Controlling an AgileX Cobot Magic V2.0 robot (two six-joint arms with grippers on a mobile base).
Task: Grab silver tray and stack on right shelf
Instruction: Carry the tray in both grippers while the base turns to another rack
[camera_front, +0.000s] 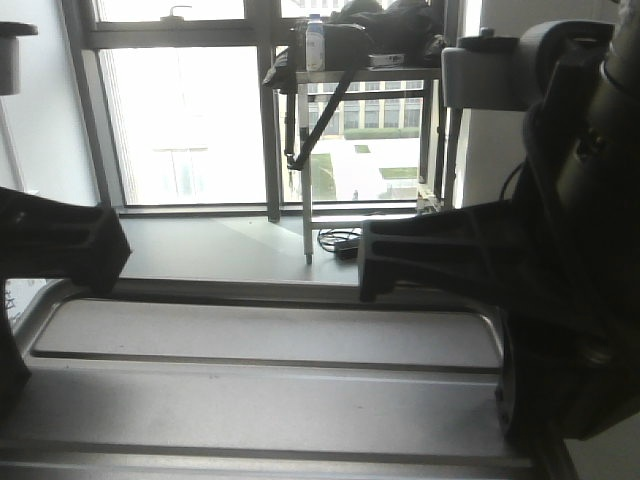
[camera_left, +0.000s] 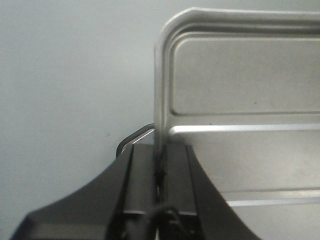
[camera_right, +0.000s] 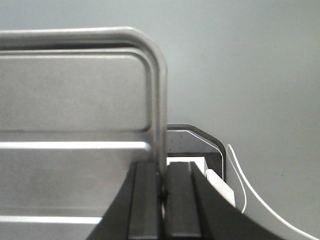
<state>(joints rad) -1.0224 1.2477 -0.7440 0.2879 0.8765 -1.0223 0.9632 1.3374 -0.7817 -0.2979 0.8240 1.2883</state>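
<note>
Gripping looked done | left gripper was clamped tight on the 9 o'clock rim of the silver tray | right gripper pinched the 3 o'clock rim | tray hung between both arms, low in the front view | right shelf was nowhere in sight, stacking yet to come

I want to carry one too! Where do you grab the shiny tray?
Pinch the thin raised rim of the silver tray at each end, coming from both sides. Its floor is wide and flat; the left gripper and right gripper clamp that rim.
</note>
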